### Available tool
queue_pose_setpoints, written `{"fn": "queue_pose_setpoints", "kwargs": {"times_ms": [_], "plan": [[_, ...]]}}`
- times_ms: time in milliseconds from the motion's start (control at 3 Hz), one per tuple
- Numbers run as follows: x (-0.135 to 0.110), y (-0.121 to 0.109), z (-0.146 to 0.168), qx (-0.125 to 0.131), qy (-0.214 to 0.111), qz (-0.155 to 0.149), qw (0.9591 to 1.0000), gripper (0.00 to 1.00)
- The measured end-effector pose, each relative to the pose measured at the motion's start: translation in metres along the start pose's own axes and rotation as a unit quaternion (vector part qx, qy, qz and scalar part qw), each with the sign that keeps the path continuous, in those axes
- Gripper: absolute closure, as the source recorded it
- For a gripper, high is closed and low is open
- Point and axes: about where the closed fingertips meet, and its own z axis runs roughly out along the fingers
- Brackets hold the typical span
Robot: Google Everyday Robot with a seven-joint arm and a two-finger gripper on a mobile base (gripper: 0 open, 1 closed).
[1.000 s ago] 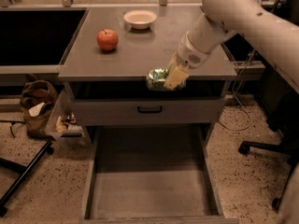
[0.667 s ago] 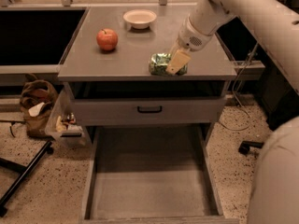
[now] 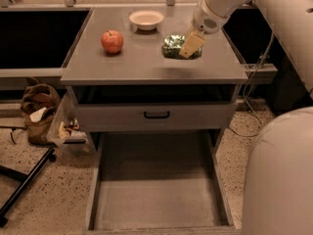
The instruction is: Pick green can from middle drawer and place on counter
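Broad grey table [image 3: 142,65] up top, and below it the middle drawer [image 3: 156,199] stands pulled out toward the near side. At the table's far right the gripper [image 3: 188,45] reaches down, jaws pinching the green can [image 3: 171,45] above the tabletop. The can is well right of the red apple [image 3: 112,41] and near the white bowl [image 3: 146,19].
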Motion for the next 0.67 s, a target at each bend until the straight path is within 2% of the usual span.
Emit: {"fn": "queue_pose_setpoints", "kwargs": {"times_ms": [333, 667], "plan": [[0.0, -0.002, 0.015, -0.03, -0.035, -0.031, 0.9984, 1.0], [-0.005, 0.008, 0.044, -0.081, -0.074, -0.095, 0.9895, 1.0]]}}
